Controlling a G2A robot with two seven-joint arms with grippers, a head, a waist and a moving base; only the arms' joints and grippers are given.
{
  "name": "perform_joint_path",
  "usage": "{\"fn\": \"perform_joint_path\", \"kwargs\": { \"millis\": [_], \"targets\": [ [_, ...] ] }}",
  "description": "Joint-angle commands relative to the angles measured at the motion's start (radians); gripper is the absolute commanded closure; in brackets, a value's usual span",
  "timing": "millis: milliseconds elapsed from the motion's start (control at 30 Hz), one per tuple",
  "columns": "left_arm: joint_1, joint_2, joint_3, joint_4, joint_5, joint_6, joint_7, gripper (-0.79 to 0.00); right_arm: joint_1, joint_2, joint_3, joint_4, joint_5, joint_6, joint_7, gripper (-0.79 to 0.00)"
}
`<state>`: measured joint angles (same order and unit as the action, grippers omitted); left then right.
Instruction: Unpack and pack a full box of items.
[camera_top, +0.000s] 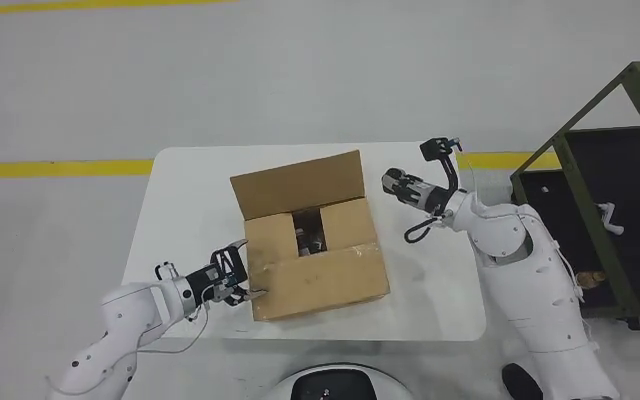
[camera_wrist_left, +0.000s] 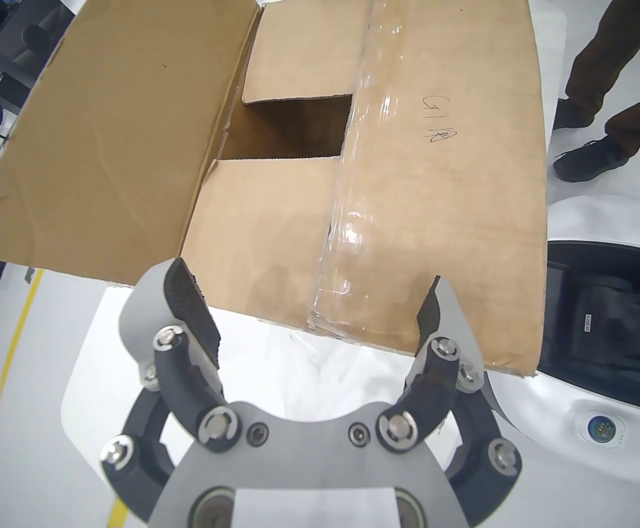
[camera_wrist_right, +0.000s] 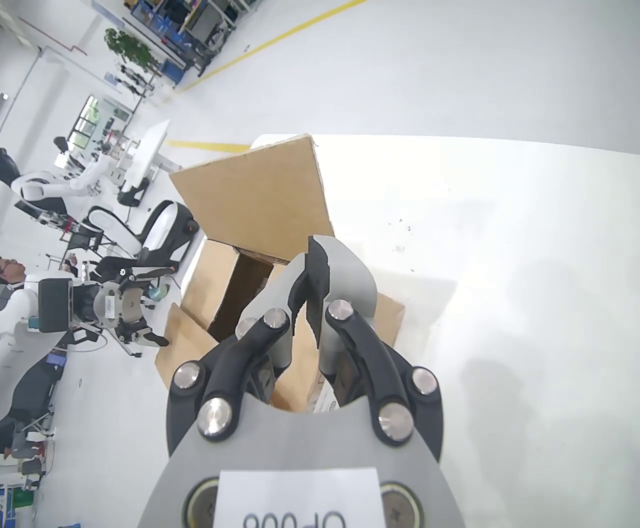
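Box (camera_top: 320, 270) sits between spread left gripper (camera_top: 246, 270), perhaps touching, and clenched right gripper (camera_top: 388, 182).

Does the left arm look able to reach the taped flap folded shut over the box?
Probably yes: the left end effector sits open right at the edge of the taped flap, with nothing between them.
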<state>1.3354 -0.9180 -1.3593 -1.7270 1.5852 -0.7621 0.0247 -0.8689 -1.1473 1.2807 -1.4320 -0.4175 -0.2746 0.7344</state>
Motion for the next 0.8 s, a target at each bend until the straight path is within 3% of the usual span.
{"fn": "perform_joint_path", "kwargs": {
  "millis": [0,333,533,767],
  "targets": [
    [0.003,0.0,-0.005,-0.001,-0.005,0.005,-0.005,-0.785,0.0,0.0,0.0,0.0,0.0,0.0,0.0,0.0],
    [0.022,0.001,-0.012,-0.009,-0.033,0.0,-0.02,-0.785,0.0,0.003,0.022,0.043,-0.027,0.036,-0.083,0.0],
    [0.017,0.0,-0.003,-0.017,-0.03,-0.006,-0.018,-0.785,0.107,-0.028,-0.052,0.263,0.006,0.06,-0.225,0.0],
    [0.016,0.002,-0.017,-0.01,-0.035,0.001,-0.011,-0.785,0.242,-0.087,-0.176,0.504,0.144,-0.033,-0.26,0.0]
  ]
}}
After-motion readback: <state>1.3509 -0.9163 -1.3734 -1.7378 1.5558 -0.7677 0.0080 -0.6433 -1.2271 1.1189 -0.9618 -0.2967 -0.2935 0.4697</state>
